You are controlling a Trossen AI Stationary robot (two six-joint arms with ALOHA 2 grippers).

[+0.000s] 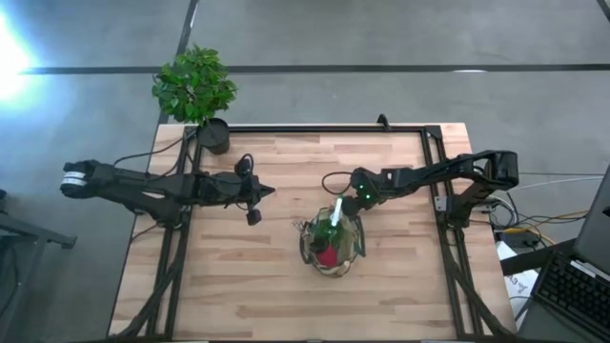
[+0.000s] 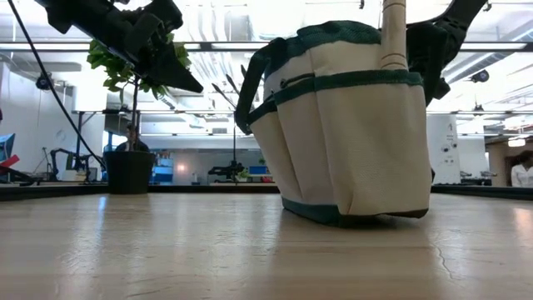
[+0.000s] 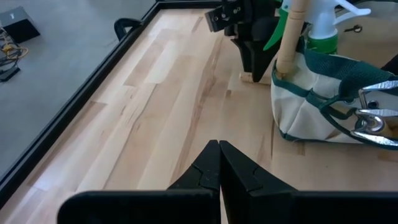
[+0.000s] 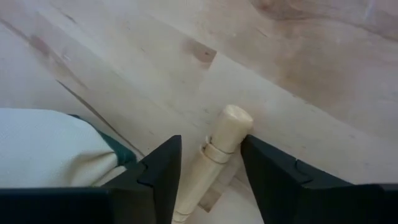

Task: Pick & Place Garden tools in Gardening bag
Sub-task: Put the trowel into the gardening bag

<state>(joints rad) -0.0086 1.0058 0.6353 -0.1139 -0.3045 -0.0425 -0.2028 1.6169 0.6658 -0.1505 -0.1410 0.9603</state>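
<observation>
Wooden tool handle (image 4: 219, 155) between open right claw (image 4: 208, 171) fingers, beside gardening bag (image 4: 53, 143).

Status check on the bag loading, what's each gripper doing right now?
Left gripper shut, idle beside the bag. Right gripper open around wooden handle lying on the table beside the gardening bag. Spray bottle already inside. Nothing in the way.

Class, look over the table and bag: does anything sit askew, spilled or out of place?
Nothing is spilled or damaged. The gardening bag stands upright on the table. One wooden handle sticks up above its rim, and another lies on the table between the open fingers of the right gripper. The left gripper is shut, off to the side.
</observation>
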